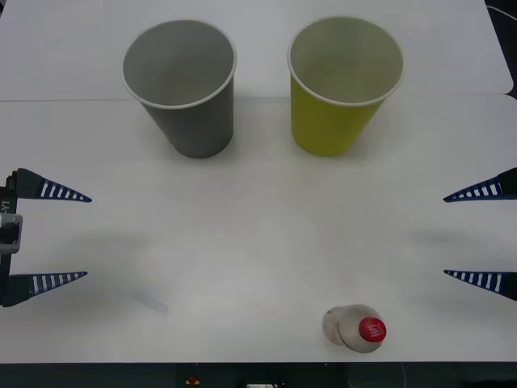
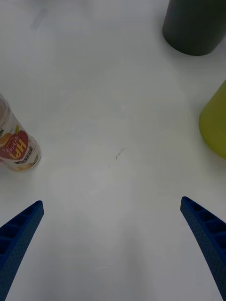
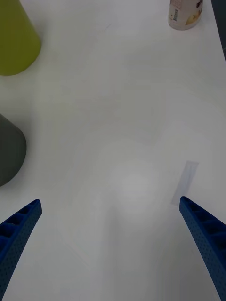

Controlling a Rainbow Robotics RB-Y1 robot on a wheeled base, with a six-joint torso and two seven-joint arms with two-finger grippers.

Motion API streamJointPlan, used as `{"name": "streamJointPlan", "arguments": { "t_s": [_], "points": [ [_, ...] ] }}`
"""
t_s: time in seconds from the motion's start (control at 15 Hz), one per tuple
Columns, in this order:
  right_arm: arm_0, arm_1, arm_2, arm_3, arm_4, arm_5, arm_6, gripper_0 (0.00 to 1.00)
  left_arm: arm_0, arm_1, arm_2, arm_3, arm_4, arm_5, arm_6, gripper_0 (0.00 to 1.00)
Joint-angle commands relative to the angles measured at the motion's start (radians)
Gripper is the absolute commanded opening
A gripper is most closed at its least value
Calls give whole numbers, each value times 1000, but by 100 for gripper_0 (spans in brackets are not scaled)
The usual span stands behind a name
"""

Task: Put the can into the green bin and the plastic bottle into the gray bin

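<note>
- White table in front of you; all task things stand on it.
- Gray bin upright at far left of centre, mouth open, nothing visible inside.
- Green bin upright at far right of centre, beside the gray one with a gap between, not touching. Nothing visible inside it either.
- Plastic bottle upright at the near edge, right of centre; from above you see its red cap. Well apart from both bins.
- Left gripper at the left edge, mid depth, fingers spread wide, nothing between them. Your bottle is well to the right of it and nearer; the gray bin is farther back and to the right.
- Right gripper at the right edge, mid depth, fingers spread wide, gripping nothing.
- Bottle is left of the right gripper and nearer than both its fingertips, outside the gap, not touching. It's closer to this gripper than to the left one.
- Right wrist view: the bottle with its red-orange label stands off to one side, ahead of the finger, clear of it; green bin and gray bin sit on the other side.
- Left wrist view: bare tabletop between the fingers, bottle far across, both bins off to one side.
- Small pale tape strip lies flat on the table near the left gripper.
</note>
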Motion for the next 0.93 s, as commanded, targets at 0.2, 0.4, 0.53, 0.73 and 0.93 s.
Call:
{"name": "streamJointPlan", "arguments": {
  "t_s": [0.2,0.4,0.53,0.73,0.93],
  "points": [
    [-7,13,-1,10,-37,-2,9,100,0,0,0,0,0,0,0,100],
    [-9,9,-1,27,-59,-10,23,100,0,0,0,0,0,0,0,100],
    [-29,9,4,57,-68,-51,44,100,0,0,0,0,0,0,0,100],
    [-55,9,58,139,-139,-90,169,100,0,0,0,0,0,0,0,100],
    [-111,9,180,283,-247,-113,331,100,0,0,0,0,0,0,0,100]
  ]
}}
